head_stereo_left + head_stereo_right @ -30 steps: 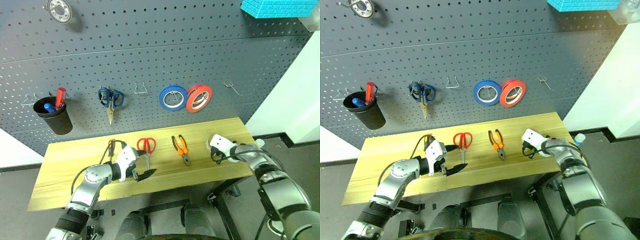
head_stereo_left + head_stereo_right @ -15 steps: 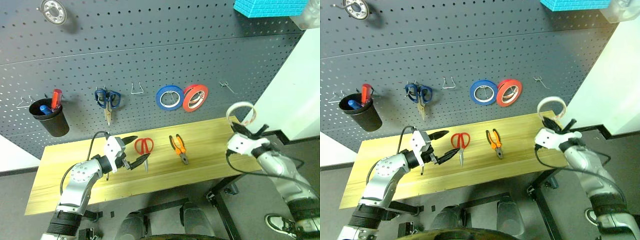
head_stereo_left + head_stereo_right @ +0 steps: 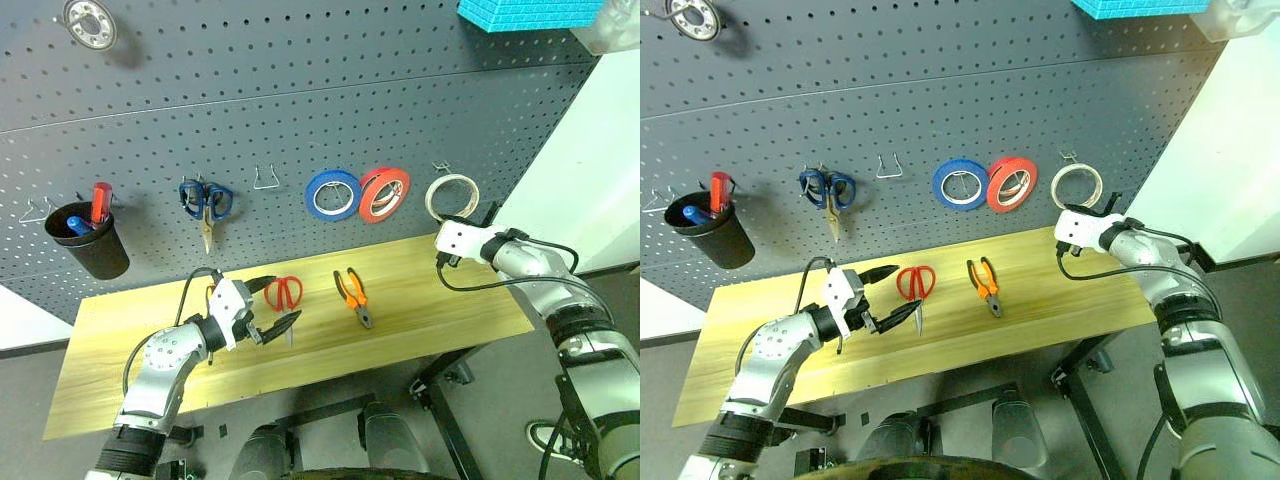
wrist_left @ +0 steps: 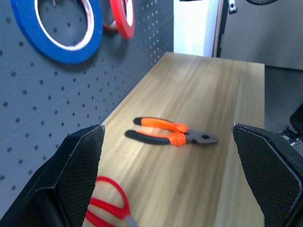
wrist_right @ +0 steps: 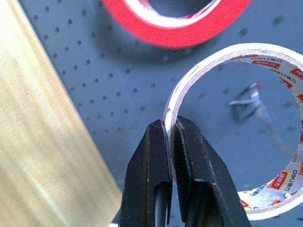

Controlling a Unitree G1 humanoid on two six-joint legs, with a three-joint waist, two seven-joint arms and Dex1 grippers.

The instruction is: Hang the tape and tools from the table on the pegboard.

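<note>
The right gripper [image 5: 171,137] was clamped on the rim of the tape [image 3: 452,196], held up against the pegboard [image 3: 300,90] at the red roll's [image 3: 384,194] three o'clock, a hook [image 5: 244,100] showing through its ring, so hanging seemed near but unfinished. The left gripper [image 3: 272,313] stood spread and empty. Scissors [image 3: 284,295] and pliers [image 3: 354,294] lay on the table [image 3: 110,340], unhung.

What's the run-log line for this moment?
right end effector: shut on tape, at pegboard hook | left end effector: open | pliers, scissors: on table
</note>
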